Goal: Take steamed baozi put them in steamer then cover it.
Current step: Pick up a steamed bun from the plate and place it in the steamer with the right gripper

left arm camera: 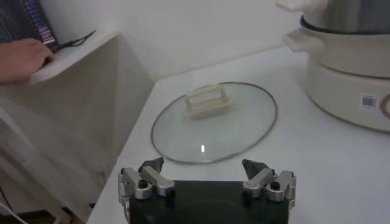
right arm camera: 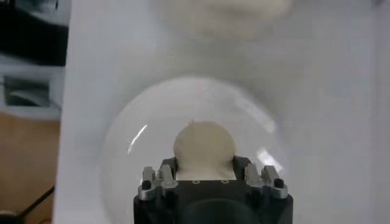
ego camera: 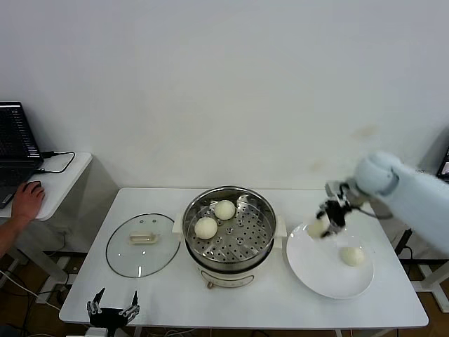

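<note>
White desk (ego camera: pixel 175 291) spanning the scene, with a smaller side table (ego camera: pixel 66 175) beyond its left edge bearing a laptop (ego camera: pixel 15 144) and a person's hand (ego camera: pixel 27 200). Steamer (ego camera: pixel 229 228) standing open at the middle of the desk, cream base below, perforated tray showing. Cover (ego camera: pixel 142 243) lying flat on the desk toward the left edge, just beside the steamer, cream handle up. White plate (ego camera: pixel 330 263) resting near the right edge, close to the steamer's side handle. Four steamed baozi: two (ego camera: pixel 224 209) (ego camera: pixel 206 227) sitting on the tray toward its left half, one (ego camera: pixel 352 255) lying on the plate, one (ego camera: pixel 317 227) raised over the plate's far left rim. Right claw (ego camera: pixel 324 226) pinching that raised baozi (right arm camera: pixel 205 146) between its fingers, plate visible underneath. Left claw (ego camera: pixel 112 307) parked at the front left corner of the desk, fingers (left arm camera: pixel 152 165) spread and holding nothing, pointed toward the cover (left arm camera: pixel 214 122).
</note>
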Controlling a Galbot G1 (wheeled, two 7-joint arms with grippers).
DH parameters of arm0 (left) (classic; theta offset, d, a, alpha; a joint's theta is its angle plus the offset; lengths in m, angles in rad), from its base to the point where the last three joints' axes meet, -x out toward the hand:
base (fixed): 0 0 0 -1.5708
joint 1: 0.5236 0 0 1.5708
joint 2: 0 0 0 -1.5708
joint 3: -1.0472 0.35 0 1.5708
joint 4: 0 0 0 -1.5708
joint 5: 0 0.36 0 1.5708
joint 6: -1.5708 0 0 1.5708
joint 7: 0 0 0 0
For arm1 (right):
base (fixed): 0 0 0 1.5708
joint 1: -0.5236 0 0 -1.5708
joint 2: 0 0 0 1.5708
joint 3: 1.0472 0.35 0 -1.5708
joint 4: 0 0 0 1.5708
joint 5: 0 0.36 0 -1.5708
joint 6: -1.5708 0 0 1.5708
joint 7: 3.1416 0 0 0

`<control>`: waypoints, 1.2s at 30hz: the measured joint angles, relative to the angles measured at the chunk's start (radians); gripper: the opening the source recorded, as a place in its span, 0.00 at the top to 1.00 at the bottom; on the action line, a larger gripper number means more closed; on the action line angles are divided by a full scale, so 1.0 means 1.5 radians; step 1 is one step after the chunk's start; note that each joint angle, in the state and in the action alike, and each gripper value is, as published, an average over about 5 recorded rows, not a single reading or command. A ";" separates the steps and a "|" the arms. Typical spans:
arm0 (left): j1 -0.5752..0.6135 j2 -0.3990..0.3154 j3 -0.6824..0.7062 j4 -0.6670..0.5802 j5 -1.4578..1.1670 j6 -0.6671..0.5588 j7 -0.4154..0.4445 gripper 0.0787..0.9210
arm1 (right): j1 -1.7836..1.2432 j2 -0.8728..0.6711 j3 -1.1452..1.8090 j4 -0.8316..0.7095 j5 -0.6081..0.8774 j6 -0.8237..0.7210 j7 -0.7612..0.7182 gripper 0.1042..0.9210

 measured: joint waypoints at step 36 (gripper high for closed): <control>0.009 -0.020 -0.014 -0.012 -0.001 -0.008 -0.008 0.12 | 0.140 0.275 -0.155 0.030 -0.072 0.465 -0.024 0.42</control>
